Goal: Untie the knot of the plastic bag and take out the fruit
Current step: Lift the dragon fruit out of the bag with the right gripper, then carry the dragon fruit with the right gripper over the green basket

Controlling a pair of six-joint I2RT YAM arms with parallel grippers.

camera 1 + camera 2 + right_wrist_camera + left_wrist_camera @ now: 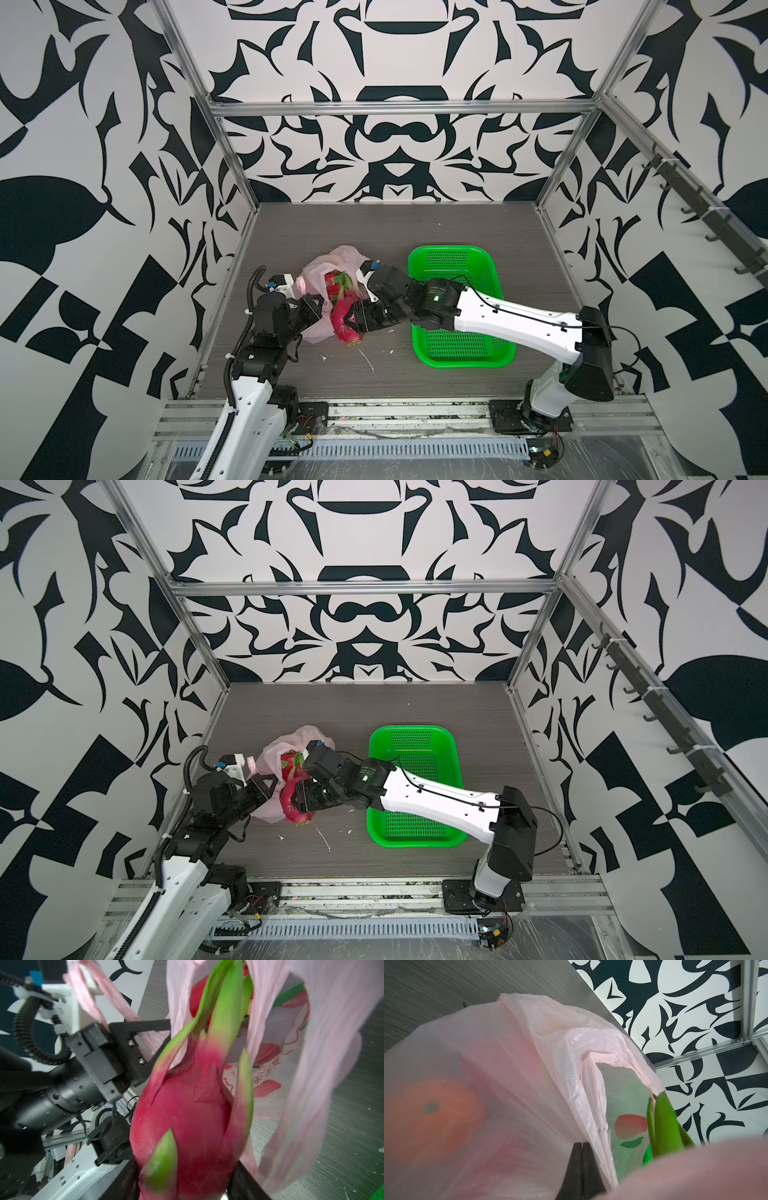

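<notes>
The pink plastic bag [332, 259] [307, 734] lies left of the table's middle with its mouth open; the knot is out of view. My left gripper [319, 301] [582, 1144] is shut on a fold of the bag's rim. My right gripper [351, 322] [185, 1180] is shut on a magenta dragon fruit [345, 328] [293, 810] [187, 1115], which sticks out of the bag's near side. An orange [431, 1113] shows through the plastic. One twisted handle [93, 995] drapes over the left wrist.
A green perforated basket [457, 252] [415, 728] stands right of the bag, with my right forearm crossing over it. Small white scraps [368, 359] lie on the grey table in front of the bag. Metal frame posts border both sides.
</notes>
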